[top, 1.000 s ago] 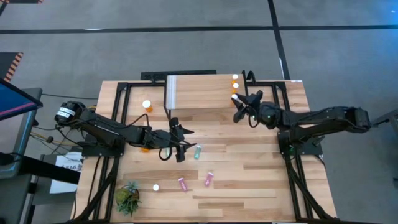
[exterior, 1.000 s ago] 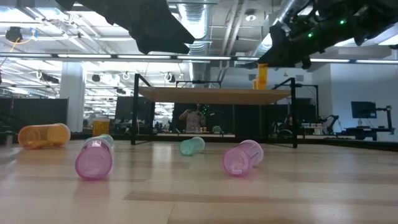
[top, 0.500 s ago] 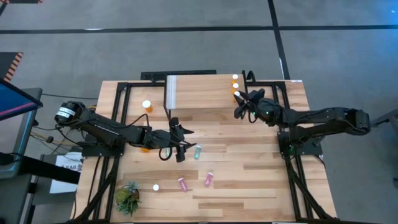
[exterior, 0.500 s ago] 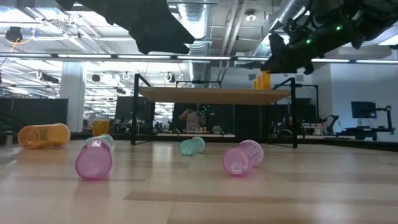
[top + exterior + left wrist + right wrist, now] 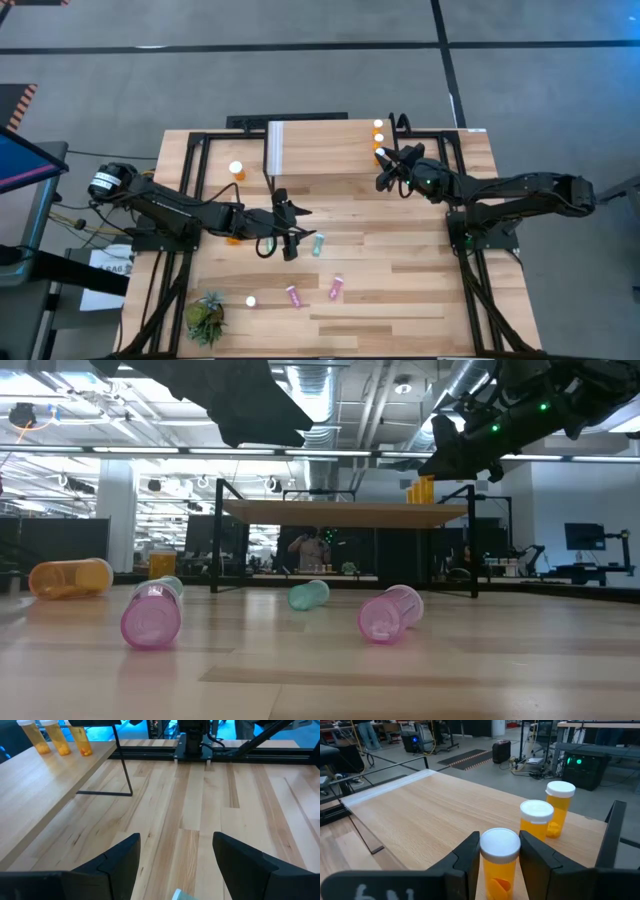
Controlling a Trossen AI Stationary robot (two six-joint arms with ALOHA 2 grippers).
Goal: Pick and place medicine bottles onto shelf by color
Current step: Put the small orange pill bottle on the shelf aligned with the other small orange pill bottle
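My right gripper point(image 5: 383, 160) is over the right end of the light-wood shelf point(image 5: 325, 145), shut on an orange medicine bottle point(image 5: 499, 860) with a white cap. Two more orange bottles point(image 5: 537, 819) point(image 5: 559, 806) stand upright on the shelf just beyond it. My left gripper point(image 5: 303, 235) is open and empty high over the table's middle, with a teal bottle point(image 5: 318, 243) lying on its side just in front of it. Two pink bottles point(image 5: 294, 295) point(image 5: 336, 289) lie nearer the front edge. My right gripper pinches the orange bottle between its two fingers, which lie against opposite sides of the white cap point(image 5: 500, 843) and the body just under it. The bottle stands upright in the hold. Its base is hidden, so I cannot tell whether it rests on the shelf.
An orange bottle point(image 5: 237, 170) stands on the table left of the shelf, and another point(image 5: 70, 577) lies under my left arm. A loose white cap point(image 5: 251, 300) and a green spiky plant point(image 5: 205, 318) are at the front left. The shelf's pale panel point(image 5: 277, 145) is at its left end.
My right gripper has gone toward the table's far edge and down with the orange bottle, which stays upright, and has brought it in line beside the two orange bottles on the shelf.
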